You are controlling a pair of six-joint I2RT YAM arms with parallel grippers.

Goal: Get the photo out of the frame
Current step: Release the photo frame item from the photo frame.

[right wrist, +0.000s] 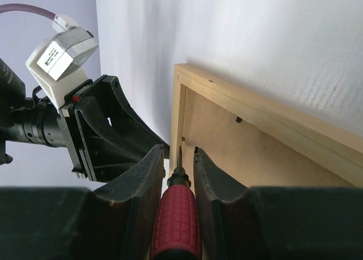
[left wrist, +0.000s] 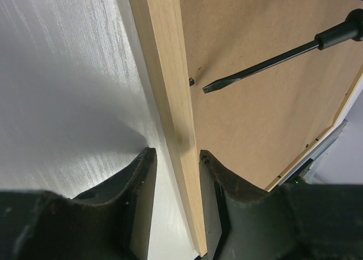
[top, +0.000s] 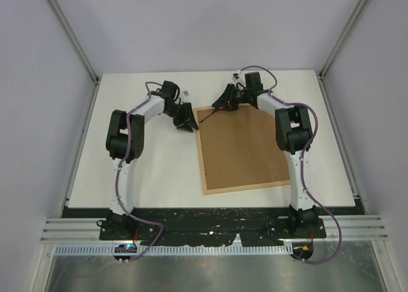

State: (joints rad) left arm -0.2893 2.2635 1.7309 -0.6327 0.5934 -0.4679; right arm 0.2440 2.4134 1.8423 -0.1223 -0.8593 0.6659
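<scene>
Now right tool [right wrist: 178, 153] grips screwdriver [right wrist: 177, 220]; left tool [left wrist: 176, 154] straddles frame [left wrist: 164, 72] edge.

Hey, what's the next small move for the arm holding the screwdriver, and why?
Probably ease the screwdriver blade onto the small black tab beside the frame rail and lever it aside. The backing board is still seated, the blade sits just short of the tab, the right gripper grips the handle, and the left gripper straddles that rail.

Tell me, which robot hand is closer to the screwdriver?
Right. The right gripper grips the screwdriver by its red handle. The left gripper straddles the frame at its wooden edge, apart from the screwdriver's tip.
</scene>
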